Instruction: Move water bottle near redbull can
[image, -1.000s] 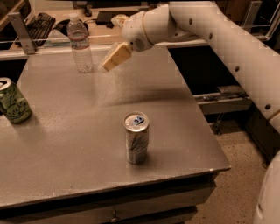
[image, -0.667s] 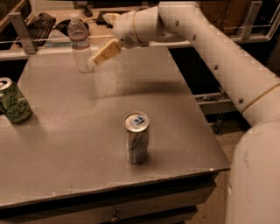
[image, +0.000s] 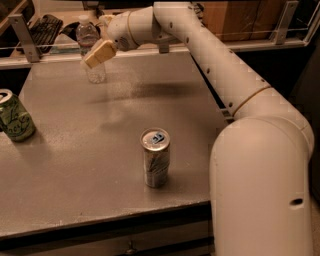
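The water bottle (image: 88, 36), clear with a white cap, stands upright near the back edge of the grey table (image: 90, 165), left of centre. My gripper (image: 96, 55) is at the bottle, its tan pad crossing the front of the bottle's middle. The arm reaches in from the right across the back of the table. The redbull can (image: 155, 158), slim and silver with a blue mark on top, stands upright near the table's front edge, well apart from the bottle.
A wider green can (image: 15, 120) stands at the table's left edge. A metal rail (image: 280, 42) runs behind the table, with a dark keyboard (image: 42, 27) beyond it at the back left. The table drops off at the right and front edges.
My gripper has moved left from beside the bottle until it overlaps the bottle's front. The bottle and both cans have stayed where they were.
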